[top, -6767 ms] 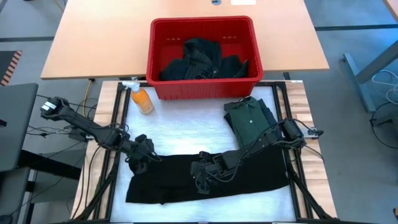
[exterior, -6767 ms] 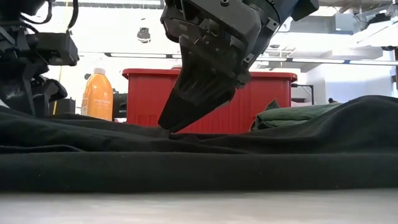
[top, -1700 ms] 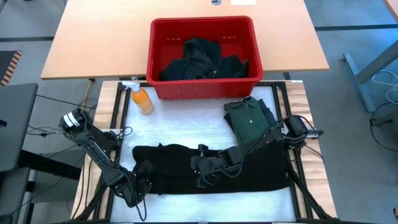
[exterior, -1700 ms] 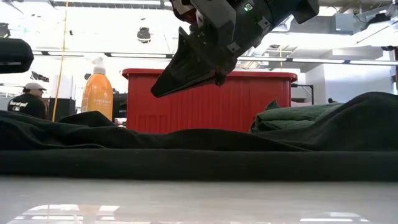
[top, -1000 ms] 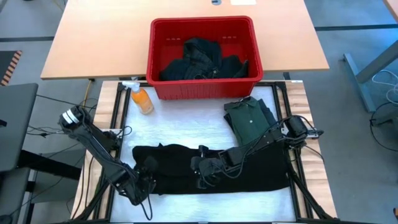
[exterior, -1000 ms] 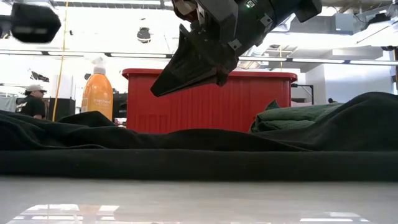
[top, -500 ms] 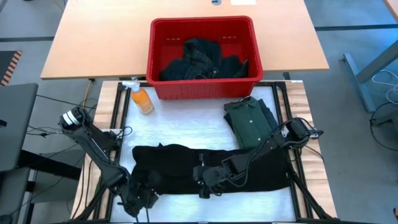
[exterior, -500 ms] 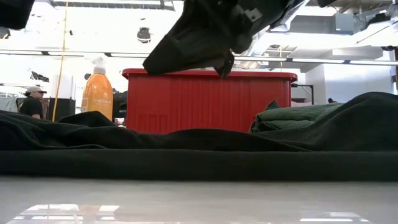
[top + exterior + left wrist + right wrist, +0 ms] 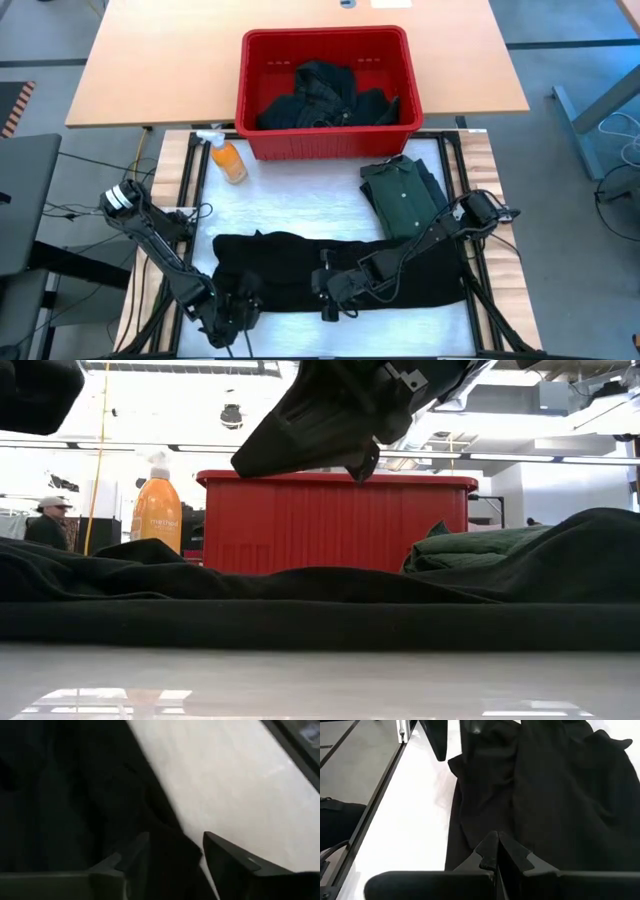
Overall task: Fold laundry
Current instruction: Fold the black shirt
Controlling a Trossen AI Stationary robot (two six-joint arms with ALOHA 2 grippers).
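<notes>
A black garment (image 9: 400, 272) (image 9: 300, 600) lies spread flat across the near part of the white table top. My left gripper (image 9: 238, 308) (image 9: 176, 840) is open at its near left corner (image 9: 170, 832), one finger on either side of the cloth's edge. My right gripper (image 9: 328, 292) (image 9: 496, 839) (image 9: 245, 463) is shut and hangs above the garment's near middle, holding nothing. A folded green shirt (image 9: 400, 195) (image 9: 470, 550) lies at the far right, and its near end meets the black garment. My left gripper comes slanting down at the garment's near left corner (image 9: 172, 845), which lies on the table between its open fingers. I cannot tell whether either finger touches the cloth.
A red basket (image 9: 325, 38) (image 9: 330, 525) holding more dark clothes stands at the far edge. An orange bottle (image 9: 230, 162) (image 9: 158, 510) is to its left. Bare white table shows between basket and garment. A person (image 9: 45, 525) is in the room behind.
My left gripper has moved toward the table's near edge and a little right along the garment's left end, tipping and rolling as it went. My right gripper, still shut, has moved toward the near edge above the cloth. The garment has shifted a little away from the near edge.
</notes>
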